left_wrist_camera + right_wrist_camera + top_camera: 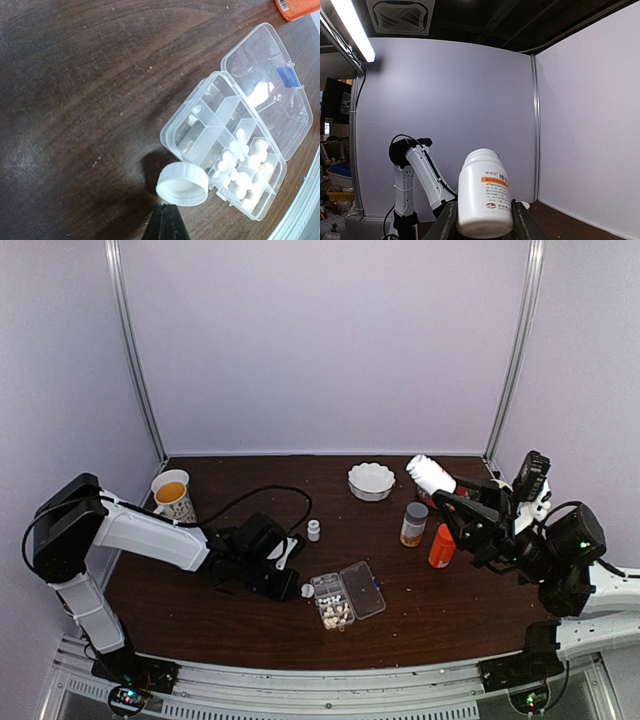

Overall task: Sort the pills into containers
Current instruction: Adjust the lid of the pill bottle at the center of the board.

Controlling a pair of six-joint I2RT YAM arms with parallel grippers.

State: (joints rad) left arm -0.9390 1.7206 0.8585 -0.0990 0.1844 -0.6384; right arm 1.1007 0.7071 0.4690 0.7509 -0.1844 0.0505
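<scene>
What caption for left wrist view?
Shut left gripper by white cap beside the open organiser box, partly filled with pills.

Nothing legible from where I stand.
- White bottle, held up in right fingers: label with orange band, lines of small dark print below, red mark low down; all too small to read.
- Orange bottle, right side of bench: barcode patch, digits illegible.
- Mug, far left: printed pattern, blurred.
</scene>
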